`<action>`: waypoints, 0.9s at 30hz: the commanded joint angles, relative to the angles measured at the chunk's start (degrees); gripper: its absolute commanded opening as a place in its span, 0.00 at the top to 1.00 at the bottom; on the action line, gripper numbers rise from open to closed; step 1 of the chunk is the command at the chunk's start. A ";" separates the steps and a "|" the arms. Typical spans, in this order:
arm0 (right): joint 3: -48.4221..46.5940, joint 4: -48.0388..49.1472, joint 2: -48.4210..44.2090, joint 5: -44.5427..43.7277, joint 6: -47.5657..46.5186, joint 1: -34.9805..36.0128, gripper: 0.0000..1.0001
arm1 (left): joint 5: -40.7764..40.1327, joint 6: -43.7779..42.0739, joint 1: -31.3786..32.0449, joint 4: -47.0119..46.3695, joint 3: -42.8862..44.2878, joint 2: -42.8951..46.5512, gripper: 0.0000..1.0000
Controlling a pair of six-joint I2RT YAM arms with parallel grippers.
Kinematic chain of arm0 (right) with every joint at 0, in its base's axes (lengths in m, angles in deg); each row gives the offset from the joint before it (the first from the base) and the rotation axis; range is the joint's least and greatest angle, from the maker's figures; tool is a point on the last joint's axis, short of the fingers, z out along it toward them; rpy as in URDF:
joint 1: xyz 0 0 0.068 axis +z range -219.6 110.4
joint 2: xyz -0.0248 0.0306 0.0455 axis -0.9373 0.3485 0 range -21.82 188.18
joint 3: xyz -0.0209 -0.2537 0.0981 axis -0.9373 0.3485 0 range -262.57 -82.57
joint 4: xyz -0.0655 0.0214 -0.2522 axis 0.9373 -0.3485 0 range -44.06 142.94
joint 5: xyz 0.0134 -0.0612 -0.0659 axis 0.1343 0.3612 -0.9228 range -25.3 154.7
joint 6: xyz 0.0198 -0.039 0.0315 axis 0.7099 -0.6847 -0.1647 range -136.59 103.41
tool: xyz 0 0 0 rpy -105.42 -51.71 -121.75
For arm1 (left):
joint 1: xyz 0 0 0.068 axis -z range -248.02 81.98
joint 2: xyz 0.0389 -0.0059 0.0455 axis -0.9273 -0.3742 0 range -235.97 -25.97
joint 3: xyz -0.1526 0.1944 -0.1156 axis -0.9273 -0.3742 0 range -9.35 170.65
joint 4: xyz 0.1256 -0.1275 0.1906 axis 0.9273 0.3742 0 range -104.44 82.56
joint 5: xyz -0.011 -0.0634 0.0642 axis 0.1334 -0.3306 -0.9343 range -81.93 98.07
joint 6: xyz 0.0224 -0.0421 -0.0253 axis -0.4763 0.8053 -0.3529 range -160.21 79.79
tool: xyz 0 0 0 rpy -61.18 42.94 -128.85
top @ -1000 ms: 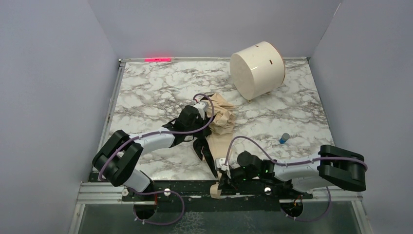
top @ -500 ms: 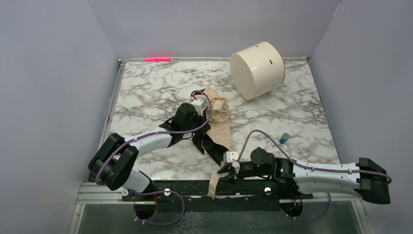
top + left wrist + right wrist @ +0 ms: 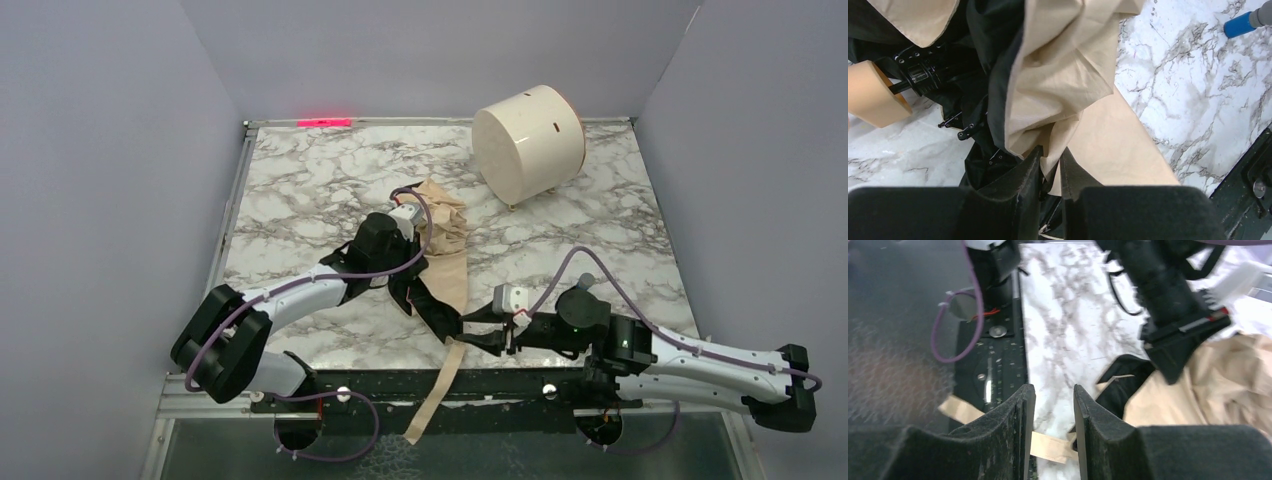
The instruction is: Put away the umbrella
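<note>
The umbrella (image 3: 447,240) lies half-folded mid-table, beige fabric over black ribs. My left gripper (image 3: 418,272) is shut on a fold of its fabric (image 3: 1063,75); the pinch shows in the left wrist view (image 3: 1050,160). The peach handle (image 3: 873,97) lies at the left of that view. The long tan strap (image 3: 432,395) trails over the table's front edge and hangs down. My right gripper (image 3: 472,328) hovers just right of the strap's upper end, jaws open (image 3: 1053,405). The strap (image 3: 1050,447) crosses below the gap, ungripped.
A white cylindrical drum (image 3: 528,140) lies on its side at the back right. A small blue-and-grey object (image 3: 583,283) stands right of the umbrella, partly behind my right arm. The black front rail (image 3: 380,382) runs along the near edge.
My right gripper opened, let go of the strap and drew back from the front edge and upward. The strap now hangs lower. My left gripper moved slightly back, still holding the fabric.
</note>
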 commanded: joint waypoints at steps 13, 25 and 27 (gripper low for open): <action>1.15 6.79 15.97 -32.48 23.17 -9.20 0.48 | -1.73 0.13 -0.29 3.68 0.02 5.40 0.36; 4.60 25.05 30.88 -10.66 29.08 -19.40 0.70 | -13.03 4.42 -0.45 10.13 -0.89 18.20 0.19; 5.29 27.55 34.16 -10.85 29.51 -19.48 0.74 | -13.22 4.86 -0.58 10.12 -1.04 19.58 0.17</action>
